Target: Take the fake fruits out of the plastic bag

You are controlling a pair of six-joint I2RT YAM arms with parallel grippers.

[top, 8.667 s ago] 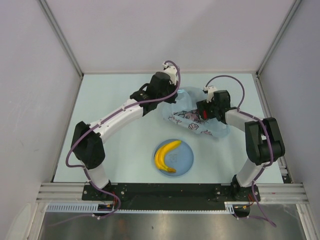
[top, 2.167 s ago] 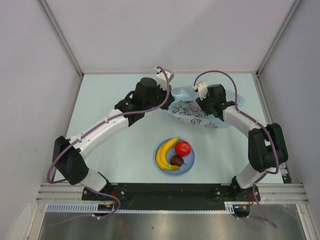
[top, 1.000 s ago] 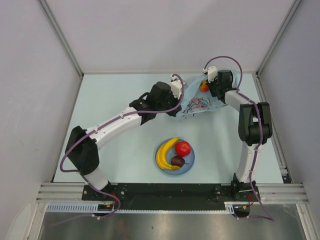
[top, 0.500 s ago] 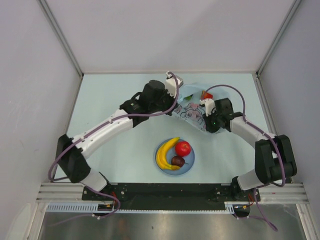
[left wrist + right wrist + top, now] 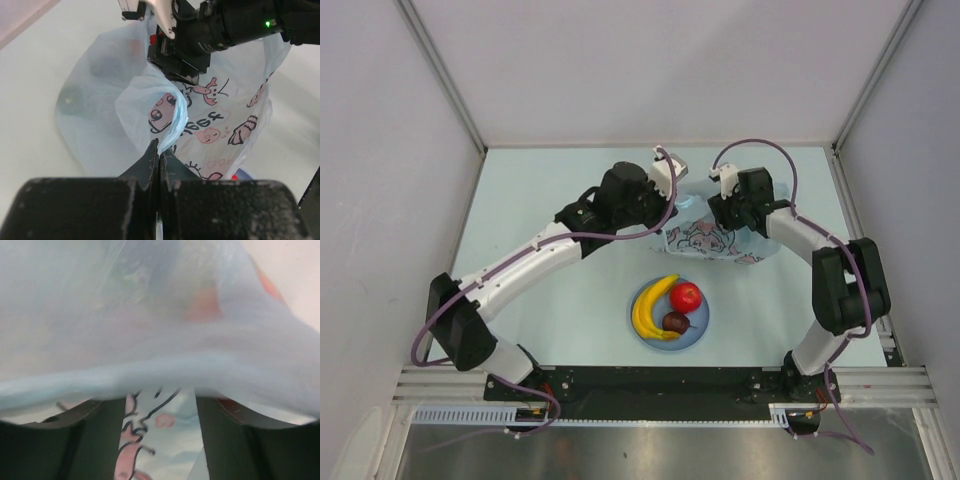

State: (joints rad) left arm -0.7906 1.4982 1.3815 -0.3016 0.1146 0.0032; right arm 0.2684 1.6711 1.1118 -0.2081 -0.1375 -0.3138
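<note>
The light-blue plastic bag (image 5: 720,240) lies at the back of the table, between my two grippers. My left gripper (image 5: 670,197) is shut on a bunched edge of the bag (image 5: 172,112), with the jaws pressed together on the film (image 5: 160,146). My right gripper (image 5: 722,208) is at the bag's far side and shows in the left wrist view (image 5: 175,47). Its fingers (image 5: 95,440) stand apart with bag film across them. An orange-red fruit (image 5: 202,305) and a dark fruit (image 5: 100,65) show faintly through the film. A banana (image 5: 650,305), a red fruit (image 5: 686,296) and a dark fruit (image 5: 674,321) lie on the plate.
The round blue plate (image 5: 698,326) sits in front of the bag, near the table's middle. Grey walls close the table on the left, right and back. Both arms reach over the back half.
My right gripper has risen a little over the bag. The bag has shifted, and the red and green fruits seen at its back edge half a second ago no longer show from above.
</note>
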